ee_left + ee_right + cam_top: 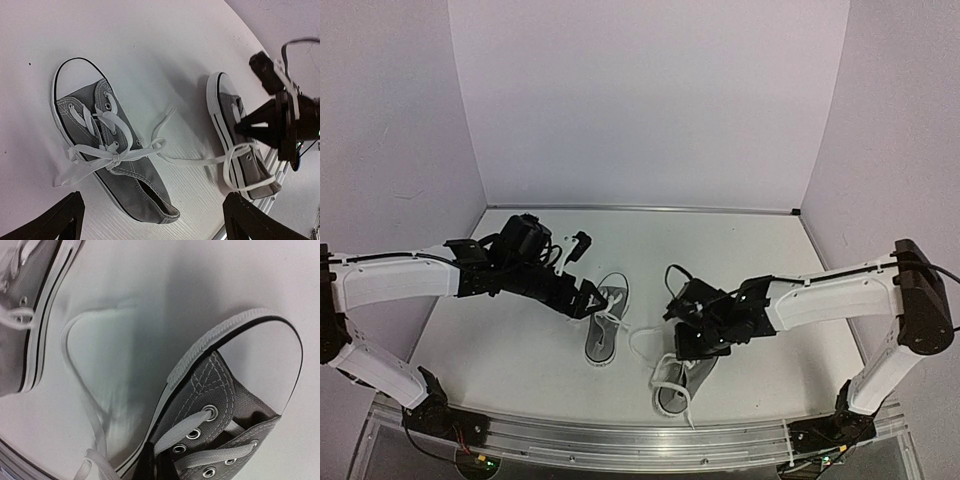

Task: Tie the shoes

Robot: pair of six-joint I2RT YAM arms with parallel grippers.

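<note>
Two small grey canvas sneakers lie on the table. The left shoe (605, 335) has its white laces tied in a bow (114, 159). My left gripper (592, 300) hovers over it, open and empty, its fingers (65, 220) spread wide at the shoe's heel end. The right shoe (675, 395) has loose laces (235, 165) looping across the table. My right gripper (692, 345) sits on this shoe's lacing (210, 440). Its fingertips (150, 465) are pressed together where a white lace (185, 432) coming from an eyelet runs in between them.
A long loose lace (75, 375) curves over the white table (520, 350) between the two shoes. White walls enclose the back and both sides. A metal rail (620, 440) runs along the near edge by the arm bases.
</note>
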